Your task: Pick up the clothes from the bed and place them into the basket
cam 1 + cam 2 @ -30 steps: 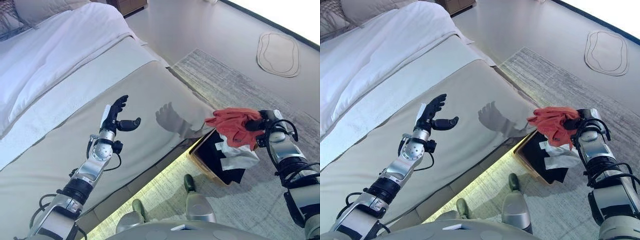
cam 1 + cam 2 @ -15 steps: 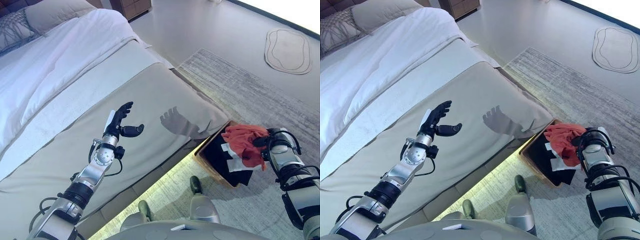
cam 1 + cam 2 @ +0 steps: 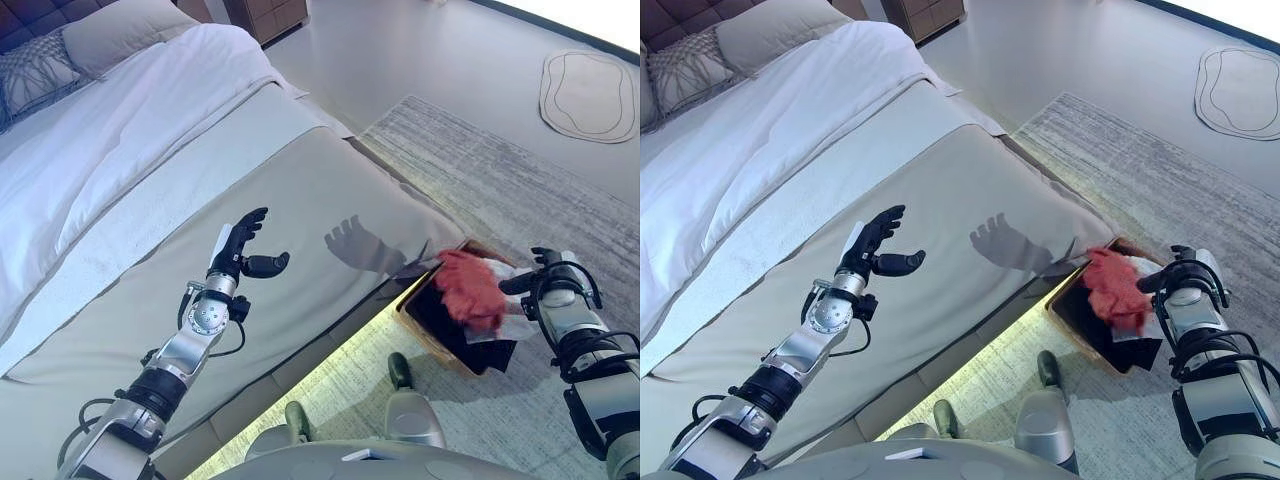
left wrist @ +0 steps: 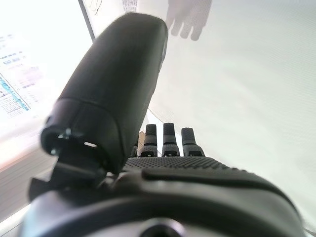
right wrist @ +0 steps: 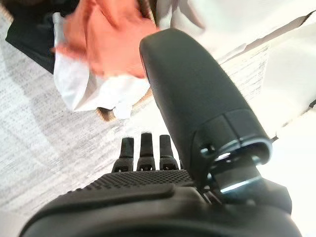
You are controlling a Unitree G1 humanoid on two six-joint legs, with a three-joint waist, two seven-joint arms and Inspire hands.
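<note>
A red cloth [image 3: 468, 288] lies loose on top of the clothes in the basket [image 3: 425, 335] on the floor beside the bed [image 3: 300, 190]. It shows over a white cloth [image 5: 94, 89] and a black cloth [image 3: 432, 305] there. My right hand [image 3: 553, 283] is open and empty just right of the basket, apart from the red cloth. My left hand [image 3: 240, 248] is open and empty, held above the beige bed cover. No clothes show on the part of the bed in view.
A white duvet [image 3: 130, 110] and pillows [image 3: 110, 30] cover the far side of the bed. A grey rug [image 3: 520, 180] lies under the basket. A small oval mat [image 3: 590, 95] and a wooden cabinet [image 3: 265, 12] stand further off.
The right hand lowered the red cloth to the basket and opened. The cloth has left the hand and dropped onto the clothes in the basket. The camera shifted slightly.
</note>
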